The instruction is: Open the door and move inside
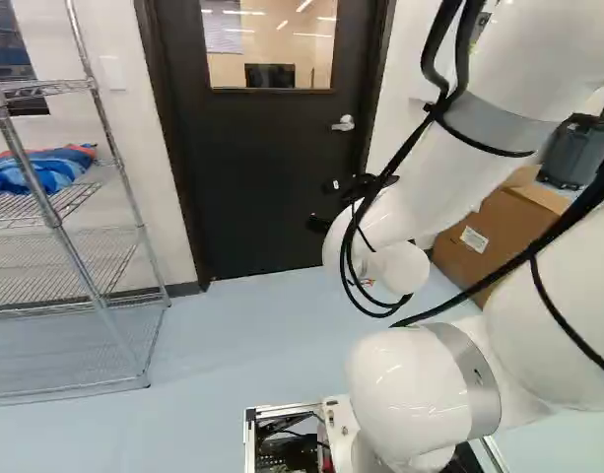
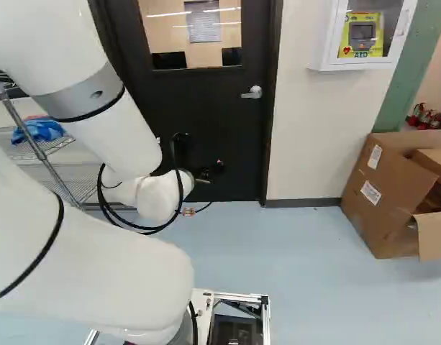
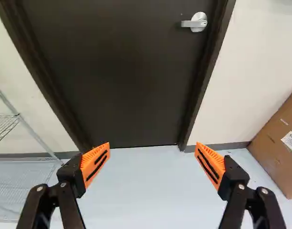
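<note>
Door [image 3: 131, 81] stands closed, lever handle [image 3: 198, 22] level, ahead of the end effector [image 1: 321, 205], spread wide

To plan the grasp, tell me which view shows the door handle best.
The wrist view: the door handle looks largest there, with nothing blocking it. Both base views show it smaller, also unblocked.

Workplace; lab or utility room, can't tell which. Left base view: wire shelf [image 1: 57, 230] at left, dark windowed door [image 1: 262, 177] upper middle. Right base view: defibrillator [image 2: 362, 34] in wall case [image 2: 364, 64] upper right, open carton [image 2: 378, 194] below.
</note>
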You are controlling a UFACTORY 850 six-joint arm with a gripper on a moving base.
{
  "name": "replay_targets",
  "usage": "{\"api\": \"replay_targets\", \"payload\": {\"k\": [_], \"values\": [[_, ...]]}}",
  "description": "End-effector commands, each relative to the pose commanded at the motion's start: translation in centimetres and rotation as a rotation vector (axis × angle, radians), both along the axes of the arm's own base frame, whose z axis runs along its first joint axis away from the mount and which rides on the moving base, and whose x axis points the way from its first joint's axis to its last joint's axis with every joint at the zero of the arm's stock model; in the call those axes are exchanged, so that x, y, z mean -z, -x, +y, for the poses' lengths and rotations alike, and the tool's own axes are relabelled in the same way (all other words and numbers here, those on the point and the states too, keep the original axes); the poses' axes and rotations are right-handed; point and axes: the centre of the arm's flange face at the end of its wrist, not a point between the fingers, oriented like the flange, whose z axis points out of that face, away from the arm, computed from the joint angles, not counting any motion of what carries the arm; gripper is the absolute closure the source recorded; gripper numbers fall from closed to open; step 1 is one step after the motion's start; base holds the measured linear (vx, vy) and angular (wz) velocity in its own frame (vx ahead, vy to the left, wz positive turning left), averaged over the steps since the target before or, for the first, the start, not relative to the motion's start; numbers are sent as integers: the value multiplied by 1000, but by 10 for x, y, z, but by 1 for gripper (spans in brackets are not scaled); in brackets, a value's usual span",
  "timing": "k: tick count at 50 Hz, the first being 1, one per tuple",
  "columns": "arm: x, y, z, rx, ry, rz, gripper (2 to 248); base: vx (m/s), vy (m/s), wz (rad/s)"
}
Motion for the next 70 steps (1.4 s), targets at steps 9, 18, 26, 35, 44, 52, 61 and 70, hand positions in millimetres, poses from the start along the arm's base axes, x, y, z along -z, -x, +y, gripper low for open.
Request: {"api": "replay_targets", "payload": {"k": [9,18,26,35,44,52,61,70], "values": [[0,0,0,0,0,0,3,145,34,-153],[0,0,0,0,0,0,3,137,61,-28],[0,0,0,0,0,0,3,151,67,-21],[0,0,0,0,0,0,3,171,71,-57],[0,0,0,0,0,0,3,184,50,-197],[0,0,0,0,0,0,3,179,44,-225],[0,0,0,0,0,0,3,182,45,-227],[0,0,0,0,0,0,3,181,44,-229]]}}
